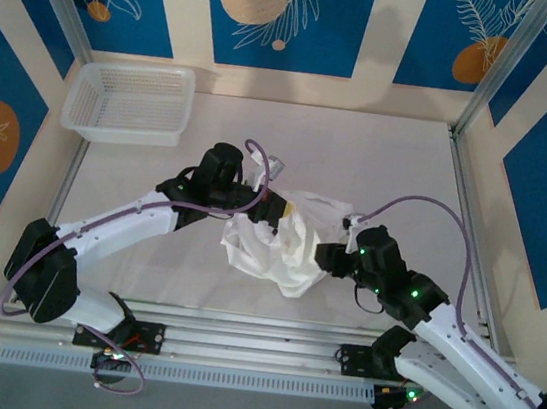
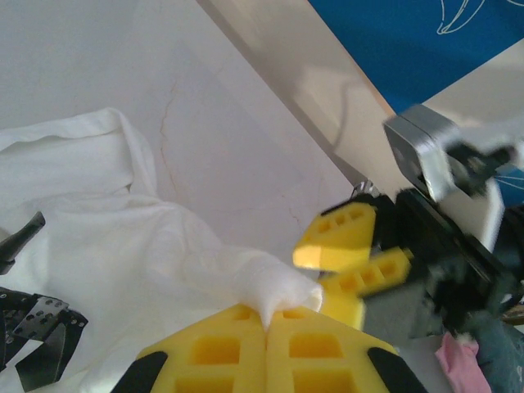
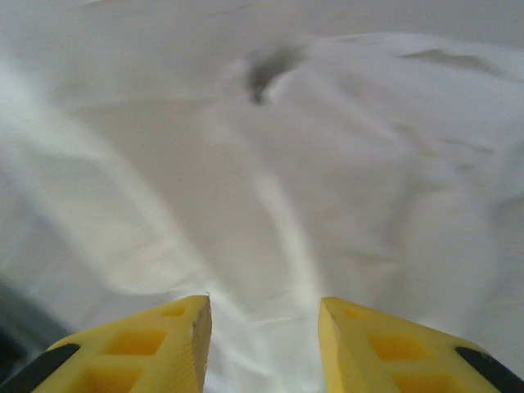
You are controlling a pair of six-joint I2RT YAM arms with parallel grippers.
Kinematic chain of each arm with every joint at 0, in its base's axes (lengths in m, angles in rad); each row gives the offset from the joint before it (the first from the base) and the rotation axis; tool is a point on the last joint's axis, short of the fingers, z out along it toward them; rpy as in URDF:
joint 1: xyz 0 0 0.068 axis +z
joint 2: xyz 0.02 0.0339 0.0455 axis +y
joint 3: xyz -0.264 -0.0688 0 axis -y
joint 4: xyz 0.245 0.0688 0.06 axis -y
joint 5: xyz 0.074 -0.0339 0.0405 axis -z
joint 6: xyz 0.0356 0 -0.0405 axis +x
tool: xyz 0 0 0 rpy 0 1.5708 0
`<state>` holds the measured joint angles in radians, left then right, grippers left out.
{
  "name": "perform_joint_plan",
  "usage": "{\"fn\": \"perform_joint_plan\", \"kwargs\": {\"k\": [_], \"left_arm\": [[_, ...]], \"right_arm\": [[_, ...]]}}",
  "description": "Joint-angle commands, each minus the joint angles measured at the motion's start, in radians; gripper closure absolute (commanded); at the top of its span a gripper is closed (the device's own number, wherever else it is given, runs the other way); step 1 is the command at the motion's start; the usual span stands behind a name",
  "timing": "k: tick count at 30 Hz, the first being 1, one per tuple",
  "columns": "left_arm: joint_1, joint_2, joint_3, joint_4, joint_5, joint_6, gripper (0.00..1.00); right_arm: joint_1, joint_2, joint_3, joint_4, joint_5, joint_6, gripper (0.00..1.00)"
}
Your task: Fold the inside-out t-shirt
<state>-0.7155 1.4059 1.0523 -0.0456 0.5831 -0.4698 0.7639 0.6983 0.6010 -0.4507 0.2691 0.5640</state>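
- Left gripper: yellow fingers cut off by the lower edge. The tips are pressed together on a fold of the inside-out t-shirt, and the pinched part is hidden between them.
- Inside-out t-shirt: runs off the frame left of and below those fingers. Sleeves, collar and hem cannot be told apart in the crumple.
- Right gripper: fingers cut off below, tips apart. The cloth ahead of them is blurred.
- Dark patch, well ahead of the right fingers: shadow or opening, cannot tell.
- Black parts, left of the left fingers: cut off, unidentifiable.
- Pink object, right of the left fingers: cut off, blurred.
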Motion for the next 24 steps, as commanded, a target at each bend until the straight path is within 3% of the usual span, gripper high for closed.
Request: {"fn": "perform_joint_plan", "kwargs": {"k": [1, 4, 6, 9, 15, 20, 22, 24], "left_arm": [[-0.005, 0.008, 0.025, 0.012, 0.014, -0.003, 1.00], [-0.005, 0.014, 0.025, 0.018, 0.020, -0.008, 1.00], [-0.005, 0.014, 0.026, 0.018, 0.022, -0.009, 1.00], [-0.006, 0.007, 0.025, 0.009, 0.022, -0.003, 1.00], [-0.006, 0.005, 0.020, 0.009, 0.025, 0.005, 1.00], [-0.006, 0.007, 0.020, 0.000, 0.024, 0.016, 1.00], [-0.005, 0.005, 0.020, -0.011, 0.021, 0.026, 1.00], [-0.006, 0.007, 0.020, -0.014, 0.018, 0.030, 1.00]], "right_arm": [[0.165, 0.035, 0.063, 0.145, 0.156, 0.017, 0.58], [0.250, 0.148, 0.127, 0.179, 0.349, 0.038, 0.52], [0.246, 0.228, 0.186, 0.135, 0.453, 0.056, 0.45], [0.228, 0.311, 0.214, 0.180, 0.509, -0.043, 0.37], [0.134, 0.397, 0.244, 0.246, 0.431, -0.150, 0.34], [0.077, 0.407, 0.277, 0.176, 0.409, -0.119, 0.45], [0.054, 0.383, 0.280, 0.137, 0.329, -0.086, 0.46], [0.000, 0.357, 0.268, 0.101, 0.174, -0.029, 0.48]]}}
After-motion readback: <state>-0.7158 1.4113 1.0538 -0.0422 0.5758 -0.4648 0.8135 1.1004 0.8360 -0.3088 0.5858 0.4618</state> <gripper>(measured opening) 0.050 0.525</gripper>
